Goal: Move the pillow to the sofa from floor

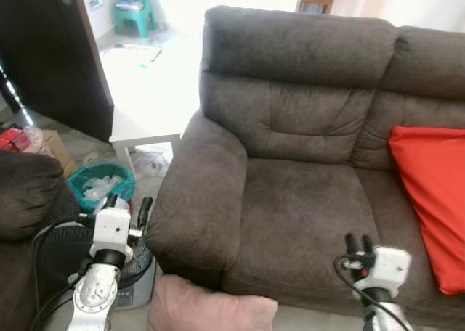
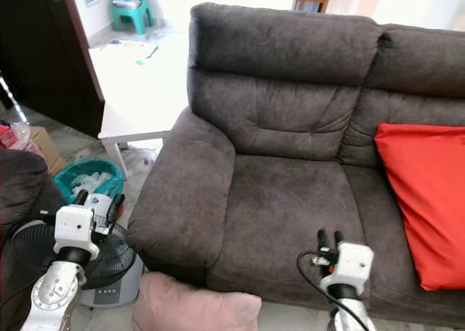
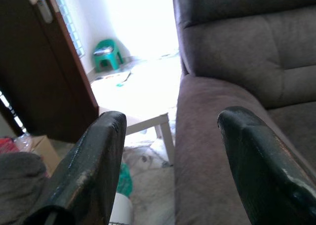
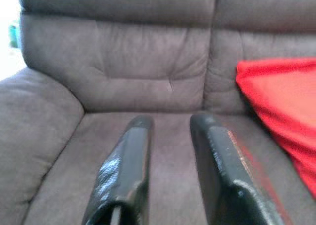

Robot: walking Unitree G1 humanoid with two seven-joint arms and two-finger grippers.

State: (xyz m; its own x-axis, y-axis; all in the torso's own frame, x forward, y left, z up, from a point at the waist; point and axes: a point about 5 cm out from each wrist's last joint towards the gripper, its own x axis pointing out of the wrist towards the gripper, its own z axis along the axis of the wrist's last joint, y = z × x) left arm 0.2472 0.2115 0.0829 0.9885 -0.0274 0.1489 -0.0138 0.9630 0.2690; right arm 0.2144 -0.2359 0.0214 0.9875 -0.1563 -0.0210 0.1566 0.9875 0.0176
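Observation:
A pale pink pillow (image 1: 211,308) lies on the floor against the front of the dark grey sofa (image 1: 298,200), below its left armrest. A red pillow (image 1: 436,193) leans at the right end of the sofa seat. My left gripper (image 1: 128,200) is open and empty, raised beside the outer side of the left armrest, up and left of the pink pillow. My right gripper (image 1: 358,239) hovers over the front edge of the seat, right of the pink pillow. Its fingers (image 4: 133,156) stand a narrow gap apart with nothing between them.
A round black fan (image 1: 65,255) stands on the floor under my left arm. Behind it are a teal basket (image 1: 102,182) and a white low table (image 1: 145,106). A dark armchair (image 1: 25,193) is at the left, and a dark door (image 1: 51,48) behind.

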